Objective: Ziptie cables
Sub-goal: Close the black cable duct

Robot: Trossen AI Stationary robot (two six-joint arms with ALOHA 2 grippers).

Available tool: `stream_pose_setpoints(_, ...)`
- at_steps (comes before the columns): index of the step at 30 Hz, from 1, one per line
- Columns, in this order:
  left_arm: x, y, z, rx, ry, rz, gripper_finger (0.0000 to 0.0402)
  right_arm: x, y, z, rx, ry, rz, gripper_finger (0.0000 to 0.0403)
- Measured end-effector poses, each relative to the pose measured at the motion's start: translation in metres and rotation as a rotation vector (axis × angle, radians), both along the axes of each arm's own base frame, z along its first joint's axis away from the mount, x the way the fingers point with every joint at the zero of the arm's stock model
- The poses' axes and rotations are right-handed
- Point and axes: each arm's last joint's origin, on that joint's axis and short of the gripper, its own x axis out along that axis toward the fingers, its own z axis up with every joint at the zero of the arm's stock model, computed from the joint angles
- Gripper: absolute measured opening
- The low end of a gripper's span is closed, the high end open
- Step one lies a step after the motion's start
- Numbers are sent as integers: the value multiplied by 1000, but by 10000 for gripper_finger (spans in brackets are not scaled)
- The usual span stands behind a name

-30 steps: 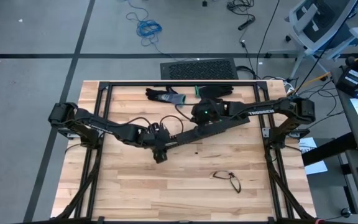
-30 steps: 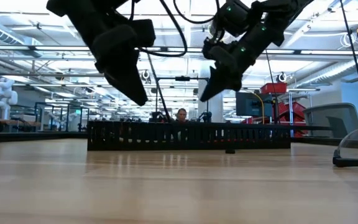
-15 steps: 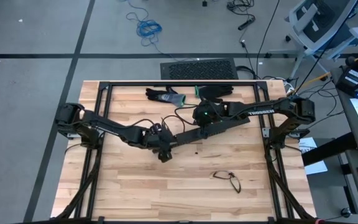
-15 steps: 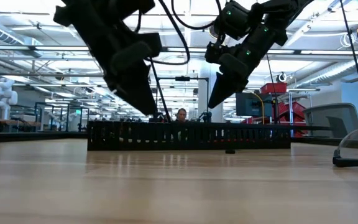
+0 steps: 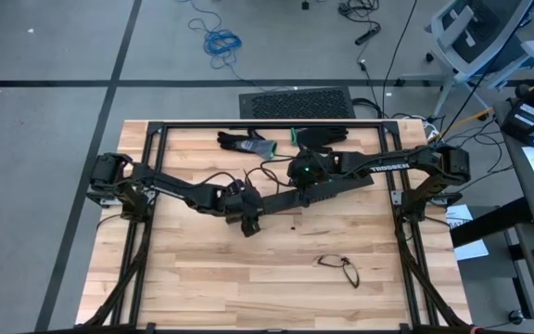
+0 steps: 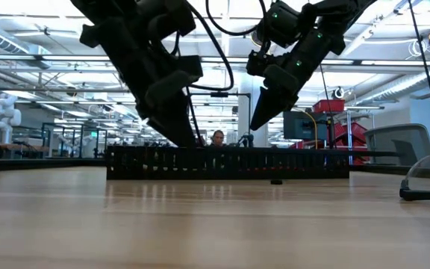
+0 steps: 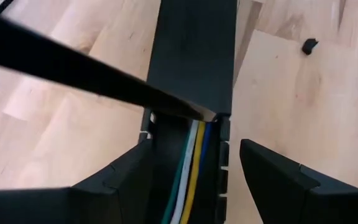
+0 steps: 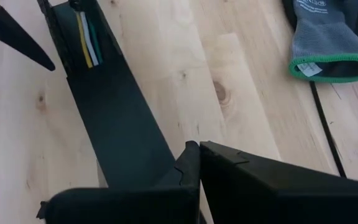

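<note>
1. We are hanging the left gripper [image 7: 188,177] over one end of the long black duct [image 5: 315,191], fingers [image 7: 278,180] spread apart and holding nothing, one on each side of the duct's walls.

2. We are looking straight down into the channel, and the cables [image 7: 191,168] are lying right between our open fingers: green, white, yellow and blue strands, running lengthwise inside the duct. A cover is hiding them further along; only this uncovered end is showing them.

3. We are judging the coming move on this: the cables' long axis is following the duct, diagonal across the table, and they are sitting directly below the left claw, which is clearly the nearer arm.

4. We are keeping the right gripper [image 8: 194,171] pinched shut on nothing, poised above the covered stretch of the duct, further along toward the right arm's side. From its wrist the cables [image 8: 87,36] are showing at the far open end.

5. We are seeing both claws from the low camera above the duct [image 6: 226,162], the left gripper [image 6: 181,127] dipping nearly to its top edge, the right gripper [image 6: 263,112] hanging clear.

6. We are working on a pale wooden table [image 5: 202,278]. A grey glove [image 5: 244,143] is lying at the back edge, and a pair of clear glasses with dark frames is sitting well apart, nearer the front.

7. We are glimpsing a big bright workshop beyond, with a person behind the duct, a white humanoid robot far off, and an office chair [image 5: 476,37].
</note>
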Motion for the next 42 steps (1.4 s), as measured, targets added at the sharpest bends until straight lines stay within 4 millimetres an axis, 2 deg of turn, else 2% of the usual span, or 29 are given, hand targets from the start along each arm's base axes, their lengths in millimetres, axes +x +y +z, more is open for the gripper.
stream_pose_setpoints(3,1,1,3,6,6,-21,235,0,0,0,2,-1,-3,0)
stream_pose_setpoints(7,7,0,26,-11,-58,-29,236,0,0,0,5,-1,-5,0)
stream_pose_setpoints(9,7,1,31,-12,-36,-30,242,0,0,0,4,-1,-5,0)
stream_pose_setpoints(15,4,4,24,-105,46,-121,283,0,-1,0,2,-1,-4,0)
stream_pose_setpoints(20,4,11,24,-56,56,-169,324,0,-1,0,-6,-1,-8,0)
stream_pose_setpoints(26,2,27,22,-28,69,-119,359,0,-1,1,-4,-7,-14,0)
stream_pose_setpoints(33,3,31,19,-46,73,-100,366,0,-1,1,-7,-7,-11,0)
stream_pose_setpoints(39,9,28,0,-109,112,-63,366,0,-1,1,-7,-7,-10,0)
stream_pose_setpoints(42,12,27,-1,-123,84,-43,366,0,-1,1,-8,-7,-8,0)
